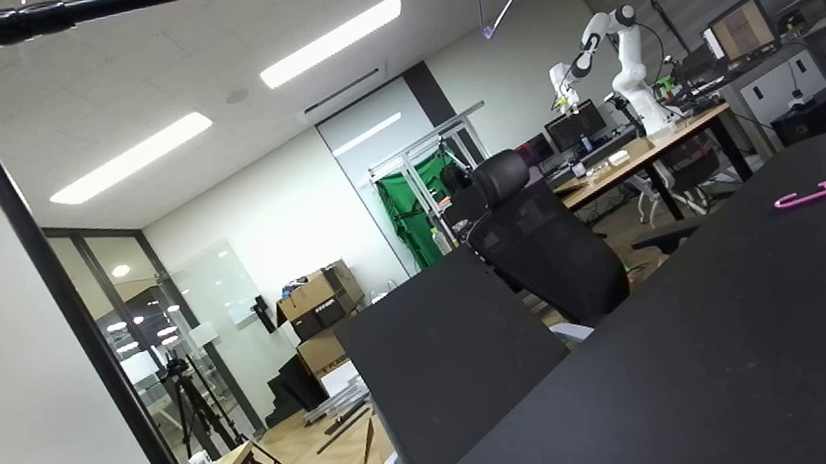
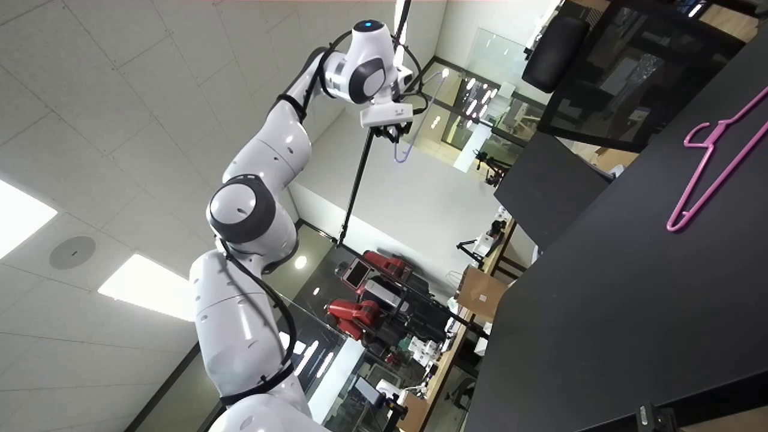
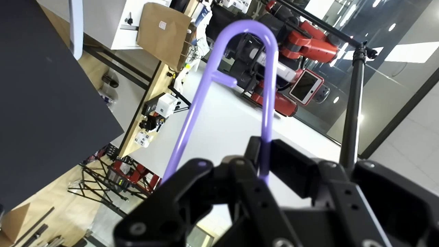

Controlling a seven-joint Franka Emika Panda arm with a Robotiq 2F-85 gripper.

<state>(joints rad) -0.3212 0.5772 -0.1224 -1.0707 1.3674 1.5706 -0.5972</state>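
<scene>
A purple hanger (image 3: 271, 85) is pinched on one bar between the fingertips of my gripper (image 3: 264, 156) in the wrist view. Its rounded end with a small inner peg points up there, and the rest runs out of sight behind the fingers. High above the black table, the gripper (image 2: 393, 132) and the purple hanger (image 2: 401, 160) show in an exterior view. The purple hanger (image 1: 488, 32) also hangs at the top edge of an exterior view, partly cut off. A pink hanger (image 2: 710, 144) lies flat on the table, apart from the gripper.
The black table (image 2: 600, 288) fills the lower right. Black frame poles (image 1: 36, 247) rise around the workspace, and one pole (image 2: 359, 180) passes behind the gripper. Beyond the table stand a black office chair (image 1: 541, 248) and a dark panel (image 1: 451, 353).
</scene>
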